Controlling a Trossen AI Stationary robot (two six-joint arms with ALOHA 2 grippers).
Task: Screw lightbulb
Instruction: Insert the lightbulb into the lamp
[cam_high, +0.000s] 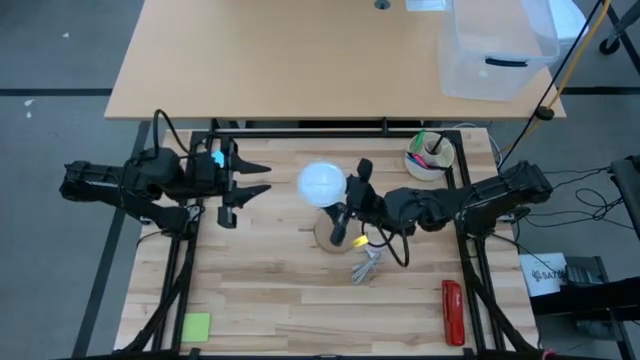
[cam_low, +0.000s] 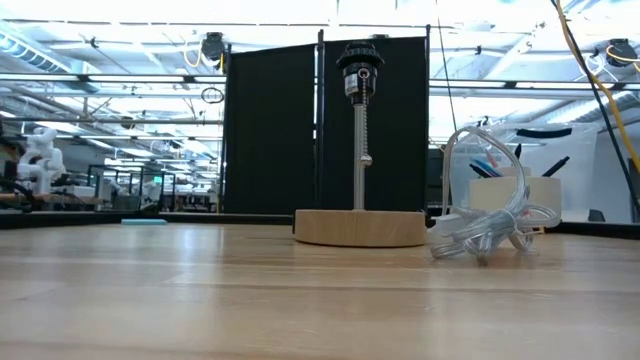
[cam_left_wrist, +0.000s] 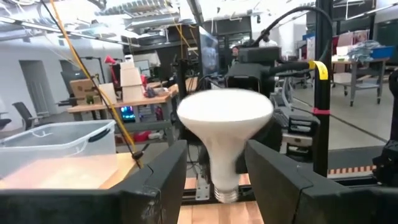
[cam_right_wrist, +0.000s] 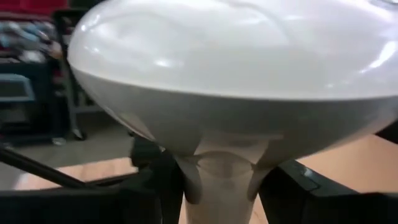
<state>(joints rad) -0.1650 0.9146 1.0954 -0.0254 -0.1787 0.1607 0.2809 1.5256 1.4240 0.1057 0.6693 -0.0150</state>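
Note:
The white lightbulb (cam_high: 322, 184) stands upright in the air, globe up and silvery screw base (cam_left_wrist: 227, 193) down, above the round wooden base (cam_high: 328, 236) at mid-table. My right gripper (cam_high: 350, 195) is shut on it. My left gripper (cam_high: 265, 178) is open and empty to the bulb's left. Its fingers (cam_left_wrist: 155, 180) point level at the bulb without touching it. The low view shows the wooden base (cam_low: 360, 228) but neither the bulb nor a gripper. My right gripper pinches the bulb's tapering neck (cam_right_wrist: 221, 177) just under the globe, between its two fingers. The fingers come level from the table's right side, one on each side of the neck. The bulb is upright and lifted clear of the wooden base.
A coil of clear cable (cam_high: 365, 265) lies just right of and nearer than the base. A white cup of pens (cam_high: 430, 155) stands at the back right. A red tool (cam_high: 452, 310) lies at the front right and a green note (cam_high: 196, 325) at the front left.

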